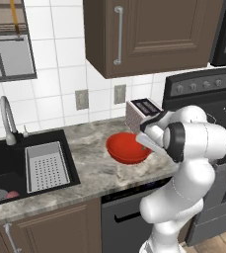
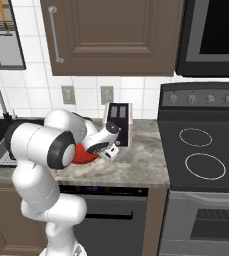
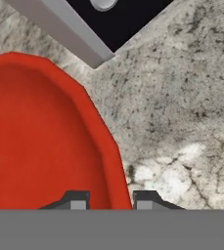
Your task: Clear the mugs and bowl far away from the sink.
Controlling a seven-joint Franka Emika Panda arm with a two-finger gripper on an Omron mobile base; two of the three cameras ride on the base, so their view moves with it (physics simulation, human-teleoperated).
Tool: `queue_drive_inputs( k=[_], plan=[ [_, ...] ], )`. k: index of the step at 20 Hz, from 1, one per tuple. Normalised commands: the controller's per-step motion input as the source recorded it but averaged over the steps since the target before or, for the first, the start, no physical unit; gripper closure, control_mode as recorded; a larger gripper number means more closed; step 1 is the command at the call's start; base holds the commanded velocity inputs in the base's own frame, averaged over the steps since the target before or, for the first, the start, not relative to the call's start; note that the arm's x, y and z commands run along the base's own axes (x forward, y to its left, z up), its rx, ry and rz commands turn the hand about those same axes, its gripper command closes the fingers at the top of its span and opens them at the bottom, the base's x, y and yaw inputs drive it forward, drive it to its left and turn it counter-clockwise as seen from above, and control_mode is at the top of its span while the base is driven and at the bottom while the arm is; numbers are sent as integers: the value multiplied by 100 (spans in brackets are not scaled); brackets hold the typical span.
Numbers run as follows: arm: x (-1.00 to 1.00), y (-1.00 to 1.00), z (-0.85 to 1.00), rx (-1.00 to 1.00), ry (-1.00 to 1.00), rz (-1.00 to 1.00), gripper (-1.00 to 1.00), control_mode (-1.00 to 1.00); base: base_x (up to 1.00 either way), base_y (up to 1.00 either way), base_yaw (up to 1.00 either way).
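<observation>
One red bowl [image 1: 128, 147] is seen on the speckled stone counter [image 1: 92, 163], between the black sink [image 1: 6, 163] and the toaster [image 1: 143, 112], just in front of the toaster. The bowl's rim is straddled by the gripper [image 3: 111, 201]: one fingertip is placed inside the rim, the other outside over the counter, and the jaws are drawn narrow about that rim. Whether the rim is actually pinched cannot be told.
</observation>
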Motion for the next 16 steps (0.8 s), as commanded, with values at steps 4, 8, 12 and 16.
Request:
queue_drive_inputs(
  k=[4, 8, 12, 16],
  plan=[
    [0, 0, -1, 0, 0, -1, 100, -100, 0, 0, 0],
    [-32, 0, 24, 0, -8, -8, 100, -100, 0, 0, 0],
    [-56, 0, 77, 2, -12, -20, 100, -100, 0, 0, 0],
    [-44, 0, 78, 0, -1, -30, 100, -100, 0, 0, 0]
  ],
)
